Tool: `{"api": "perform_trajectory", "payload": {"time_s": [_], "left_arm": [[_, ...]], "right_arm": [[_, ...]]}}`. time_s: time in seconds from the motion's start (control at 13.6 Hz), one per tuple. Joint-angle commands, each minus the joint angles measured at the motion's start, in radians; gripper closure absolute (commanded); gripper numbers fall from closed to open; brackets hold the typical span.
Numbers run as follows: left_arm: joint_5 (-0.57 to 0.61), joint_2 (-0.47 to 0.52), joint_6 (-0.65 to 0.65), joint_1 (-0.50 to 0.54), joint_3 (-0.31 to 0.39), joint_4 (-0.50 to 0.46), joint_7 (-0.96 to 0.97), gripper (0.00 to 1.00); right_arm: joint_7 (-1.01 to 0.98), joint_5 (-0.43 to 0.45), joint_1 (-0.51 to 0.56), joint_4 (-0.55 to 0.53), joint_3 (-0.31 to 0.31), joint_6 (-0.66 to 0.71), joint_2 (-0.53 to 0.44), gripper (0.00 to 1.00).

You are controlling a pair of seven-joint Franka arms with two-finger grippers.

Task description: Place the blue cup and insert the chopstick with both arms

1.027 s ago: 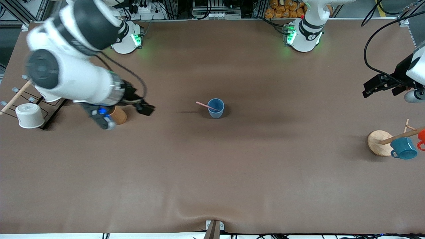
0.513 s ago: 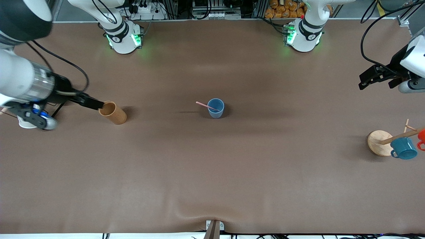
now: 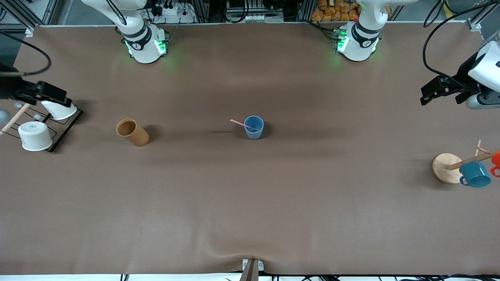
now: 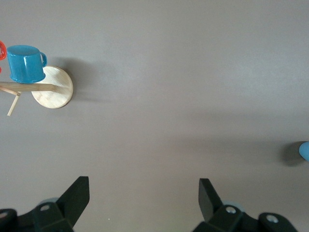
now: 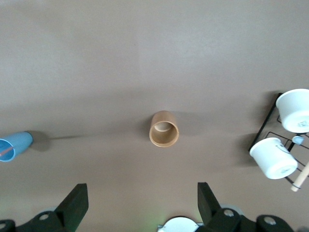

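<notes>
matt blue cup (image 3: 254,127), glossy teal mug (image 3: 475,174)

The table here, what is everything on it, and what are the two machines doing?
blue cup: one, light blue, upright mid-table.
chopstick: one, pale pink, leaning in the blue cup.
tan cup: one, cardboard brown, toward the right arm's end.
white cups: two, on a black wire rack, right arm's end.
teal mug: one, hung on a wooden stand, left arm's end.
left gripper: open, over bare table near the stand.
right gripper: open, above the rack's end.
</notes>
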State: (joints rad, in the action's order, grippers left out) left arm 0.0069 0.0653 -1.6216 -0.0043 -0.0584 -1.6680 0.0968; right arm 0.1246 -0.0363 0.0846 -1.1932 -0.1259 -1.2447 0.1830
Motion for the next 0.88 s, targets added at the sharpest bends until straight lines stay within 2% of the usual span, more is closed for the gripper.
{"api": "perform_trajectory", "payload": {"time_s": [0.0, 0.07, 0.59, 0.73, 0.81], "left_arm": [[-0.016, 0.017, 0.012, -0.003, 0.000, -0.007, -0.011, 0.00], [-0.016, 0.016, 0.012, -0.002, 0.000, -0.007, -0.012, 0.00], [-0.016, 0.017, 0.012, 0.000, 0.000, -0.007, -0.012, 0.00], [-0.015, 0.019, 0.012, 0.000, 0.000, -0.006, -0.012, 0.00], [-0.015, 0.022, 0.014, 0.000, 0.000, -0.006, -0.012, 0.00]], "right_arm": [[-0.071, 0.013, -0.080, -0.129, 0.099, -0.021, -0.112, 0.00], [-0.082, 0.013, -0.097, -0.144, 0.121, -0.024, -0.129, 0.00], [-0.148, 0.022, -0.126, -0.160, 0.161, -0.061, -0.158, 0.00], [-0.148, 0.022, -0.129, -0.260, 0.160, -0.117, -0.227, 0.00], [-0.148, 0.022, -0.129, -0.273, 0.160, -0.136, -0.231, 0.00]]}}
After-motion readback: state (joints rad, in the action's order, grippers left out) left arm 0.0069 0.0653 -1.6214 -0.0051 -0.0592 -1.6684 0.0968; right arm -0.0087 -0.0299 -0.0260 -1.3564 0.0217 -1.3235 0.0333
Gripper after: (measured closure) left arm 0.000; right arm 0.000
